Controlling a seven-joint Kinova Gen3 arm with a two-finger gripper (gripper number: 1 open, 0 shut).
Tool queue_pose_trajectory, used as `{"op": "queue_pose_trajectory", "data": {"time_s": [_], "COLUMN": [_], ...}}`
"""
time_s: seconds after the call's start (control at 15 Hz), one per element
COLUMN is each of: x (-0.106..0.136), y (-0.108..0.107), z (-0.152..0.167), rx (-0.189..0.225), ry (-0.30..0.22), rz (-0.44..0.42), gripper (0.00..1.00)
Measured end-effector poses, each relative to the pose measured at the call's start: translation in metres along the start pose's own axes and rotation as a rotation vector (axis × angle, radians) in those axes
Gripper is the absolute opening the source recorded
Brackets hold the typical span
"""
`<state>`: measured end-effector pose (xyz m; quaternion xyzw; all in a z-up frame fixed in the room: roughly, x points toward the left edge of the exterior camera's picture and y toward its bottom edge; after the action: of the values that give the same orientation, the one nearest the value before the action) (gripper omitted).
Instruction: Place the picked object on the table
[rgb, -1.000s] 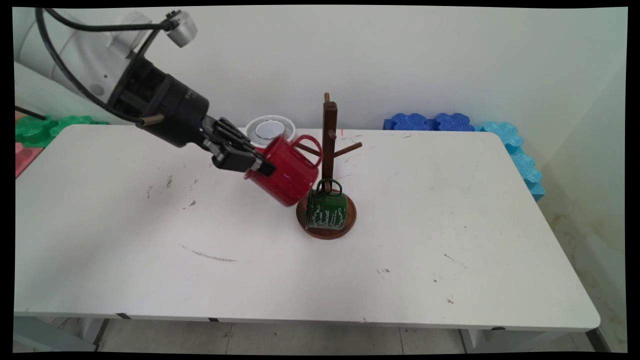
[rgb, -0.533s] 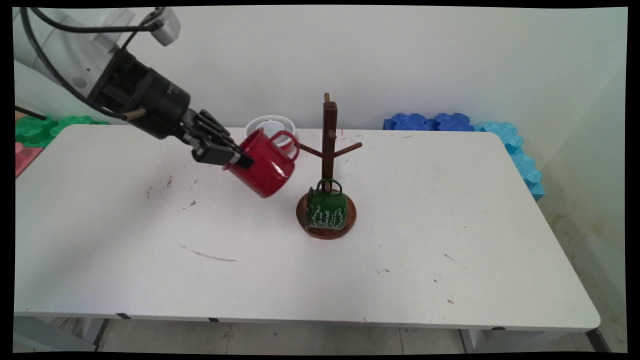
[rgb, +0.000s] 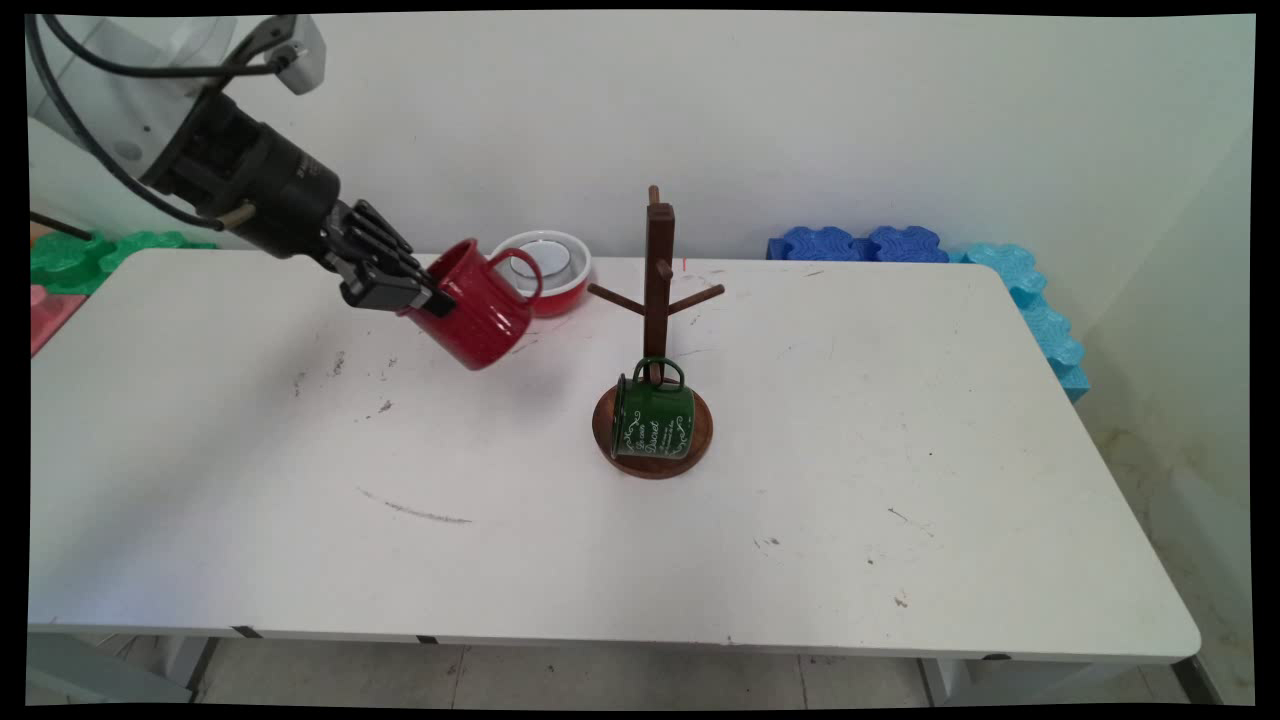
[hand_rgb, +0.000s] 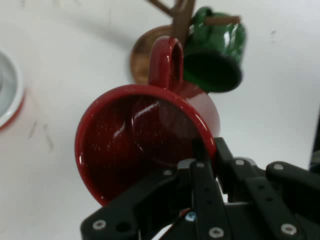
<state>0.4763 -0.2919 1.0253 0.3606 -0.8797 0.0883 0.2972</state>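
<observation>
Fingers (rgb: 425, 300) pinch red mug's (rgb: 475, 318) rim (tilted, mouth facing upper left).

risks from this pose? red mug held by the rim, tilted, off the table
1. The gripper pinches only the red mug rim, one finger inside; the tilted mug might slip or rotate.
2. The red bowl sits close behind the mug; a swing that way may knock it.
3. The mug tree pegs and hanging green mug stand near; a return pass could snag them.
</observation>
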Motion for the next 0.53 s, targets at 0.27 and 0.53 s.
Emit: {"op": "queue_pose_trajectory", "data": {"time_s": [0.27, 0.53], "x": [-0.007, -0.013], "y": [-0.013, -0.027], "z": [-0.001, 0.006], "rx": [0.046, 0.095], "ry": [-0.03, -0.059], "rz": [0.025, 0.069], "gripper": [0.0, 0.0]}}
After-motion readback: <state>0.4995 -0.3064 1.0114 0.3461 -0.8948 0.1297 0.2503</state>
